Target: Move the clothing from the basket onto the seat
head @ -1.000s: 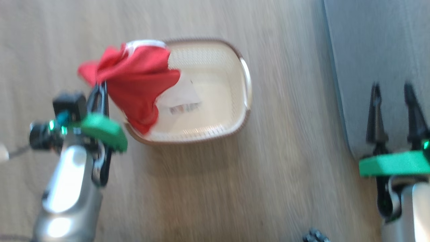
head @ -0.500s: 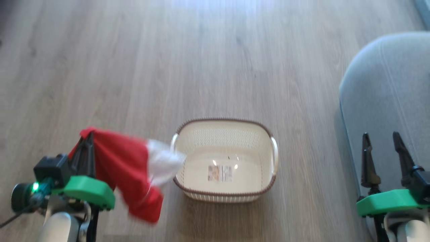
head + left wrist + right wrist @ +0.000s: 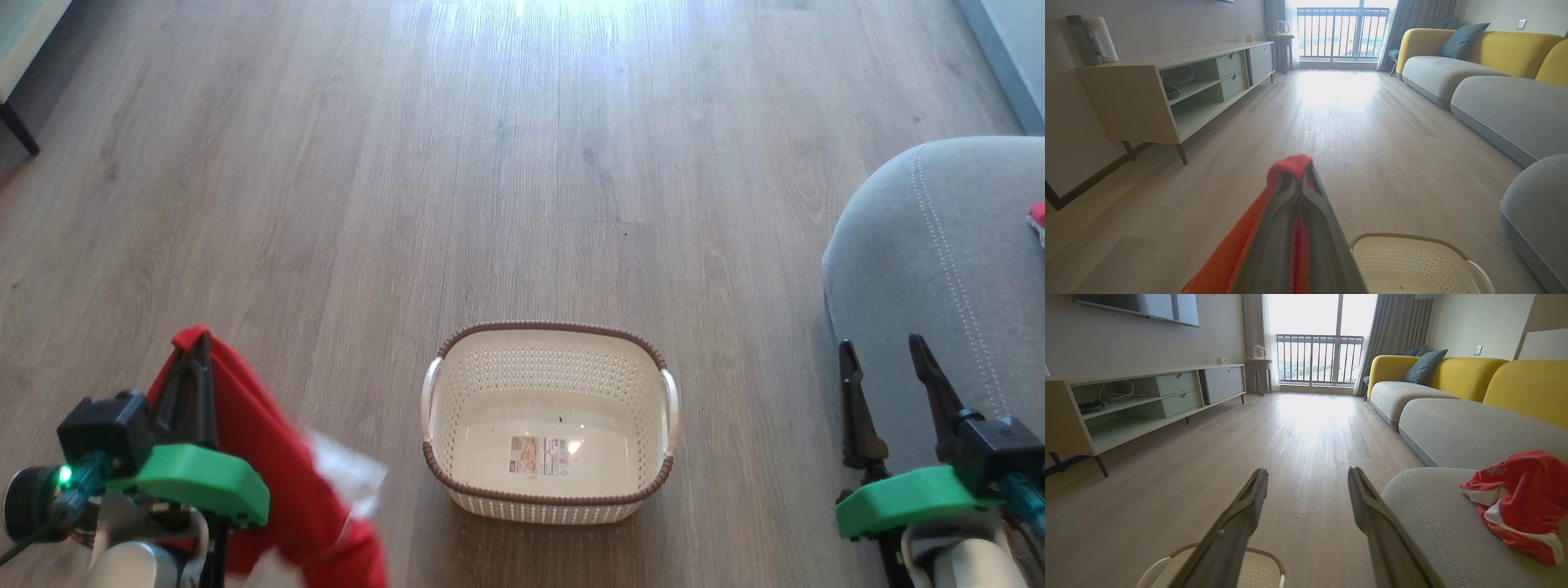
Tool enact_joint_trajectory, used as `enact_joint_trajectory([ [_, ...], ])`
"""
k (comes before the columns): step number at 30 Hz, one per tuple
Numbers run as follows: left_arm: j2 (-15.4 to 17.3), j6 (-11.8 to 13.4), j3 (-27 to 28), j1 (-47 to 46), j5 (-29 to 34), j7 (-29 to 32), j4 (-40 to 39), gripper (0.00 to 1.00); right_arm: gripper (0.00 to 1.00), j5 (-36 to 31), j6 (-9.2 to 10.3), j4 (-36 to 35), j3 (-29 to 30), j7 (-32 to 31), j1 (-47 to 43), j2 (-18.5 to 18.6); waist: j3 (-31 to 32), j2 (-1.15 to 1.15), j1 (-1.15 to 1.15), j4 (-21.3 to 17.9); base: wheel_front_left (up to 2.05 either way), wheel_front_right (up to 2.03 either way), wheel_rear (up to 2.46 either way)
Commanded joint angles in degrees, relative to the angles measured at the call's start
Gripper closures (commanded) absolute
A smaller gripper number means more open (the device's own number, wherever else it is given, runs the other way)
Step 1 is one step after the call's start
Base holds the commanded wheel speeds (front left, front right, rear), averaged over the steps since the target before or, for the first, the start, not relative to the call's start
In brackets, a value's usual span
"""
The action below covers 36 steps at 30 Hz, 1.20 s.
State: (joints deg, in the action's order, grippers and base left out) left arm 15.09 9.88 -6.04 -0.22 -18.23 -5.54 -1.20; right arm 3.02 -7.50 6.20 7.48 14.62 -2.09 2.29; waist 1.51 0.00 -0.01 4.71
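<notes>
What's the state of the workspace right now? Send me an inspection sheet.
Surface: wooden floor, basket standing on it.
Basket: upright, no clothing inside, label sticker on its bottom.
Clothing: held red garment hangs from the left gripper, beside the basket; second red garment lies on the grey seat.
Clutter: nothing seen.
Grippers: left gripper shut on the held red garment; right gripper open, empty, by the seat's edge.
Cables: wires on the TV cabinet open shelf.
Surroundings: yellow-backed sofa, balcony window.
</notes>
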Motion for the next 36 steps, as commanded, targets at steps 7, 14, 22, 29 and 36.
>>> enact_joint_trajectory([
  [7, 1.4, 1.1, 1.9, -1.7, -0.3, 0.5, -3.3, 1.00, 0.00, -0.2, 0.01, -1.3, -2.5, 0.4, 1.7, 0.6, -0.2, 0.00, 0.01, 0.0, 0.00, 0.00, 0.00],
  [14, 1.3, 0.5, 0.1, -2.1, -0.3, 1.5, -4.3, 1.00, 0.00, -1.2, 0.01, -1.4, -7.6, 0.4, 2.7, 1.0, -0.5, 0.00, 0.01, 0.1, 0.00, 0.00, 0.00],
  [22, -0.6, -3.4, -7.1, -6.7, 0.2, 4.2, -6.3, 1.00, 0.00, 2.0, 0.01, -0.5, -28.9, 0.4, 10.2, 2.9, -0.7, 0.00, 0.01, 1.0, 0.00, 0.00, 0.00],
  [29, -2.5, -6.1, -12.9, -8.8, 0.3, 6.4, -7.9, 1.00, 0.00, 7.7, 0.01, 1.3, -41.7, 0.2, 16.1, 3.5, -0.7, 0.00, 0.01, 2.6, 0.00, 0.00, 0.00],
  [36, -4.7, -9.0, -19.6, -8.7, 0.1, 8.8, -12.2, 1.00, 0.00, 9.5, 0.01, 3.6, -44.4, 0.3, 20.0, 4.7, -0.9, 0.00, 0.01, 3.6, 0.00, 0.00, 0.00],
])
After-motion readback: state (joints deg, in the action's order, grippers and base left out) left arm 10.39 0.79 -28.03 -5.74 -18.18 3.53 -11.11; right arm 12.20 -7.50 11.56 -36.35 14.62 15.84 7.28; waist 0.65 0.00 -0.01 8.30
